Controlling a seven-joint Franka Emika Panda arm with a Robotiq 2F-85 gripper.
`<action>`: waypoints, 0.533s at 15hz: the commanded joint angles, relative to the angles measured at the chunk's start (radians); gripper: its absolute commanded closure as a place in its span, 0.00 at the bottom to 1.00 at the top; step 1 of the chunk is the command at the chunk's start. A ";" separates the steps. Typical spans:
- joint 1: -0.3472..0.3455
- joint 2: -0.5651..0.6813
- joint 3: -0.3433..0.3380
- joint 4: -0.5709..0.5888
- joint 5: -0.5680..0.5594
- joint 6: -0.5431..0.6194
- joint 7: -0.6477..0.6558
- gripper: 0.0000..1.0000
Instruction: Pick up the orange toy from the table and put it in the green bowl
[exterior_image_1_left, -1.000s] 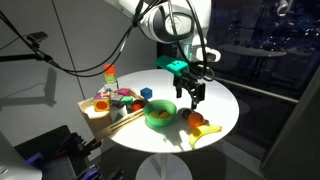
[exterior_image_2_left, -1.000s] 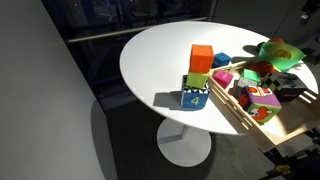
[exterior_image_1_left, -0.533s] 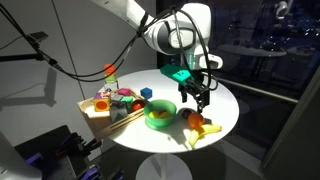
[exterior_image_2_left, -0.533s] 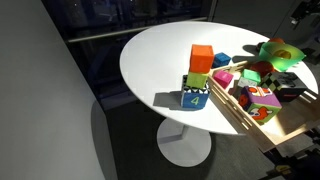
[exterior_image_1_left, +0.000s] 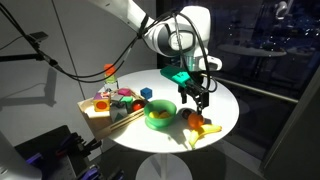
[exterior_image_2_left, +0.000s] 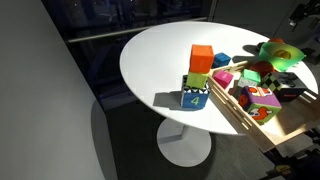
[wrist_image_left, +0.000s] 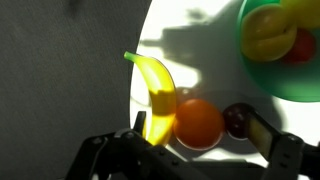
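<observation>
The orange toy lies on the white table, between a yellow banana and a small dark red piece. It also shows in an exterior view. The green bowl is beside them and holds a yellow fruit and a red one; it shows in both exterior views. My gripper is open and empty, just above the orange toy, with its fingers on either side of the banana's end, the orange toy and the dark red piece. In an exterior view the gripper hangs over the toy.
A wooden tray of toys stands on the table beyond the bowl. Stacked coloured blocks stand at the tray's end. The banana lies near the table's edge.
The gripper has moved slightly toward the orange toy and lower, then stayed nearly still. The toys and the bowl have not moved.
</observation>
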 joint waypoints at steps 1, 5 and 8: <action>-0.013 0.009 0.013 0.012 -0.005 0.000 0.005 0.00; -0.016 0.043 0.012 0.029 -0.007 0.021 0.009 0.00; -0.016 0.077 0.010 0.037 -0.011 0.068 0.014 0.00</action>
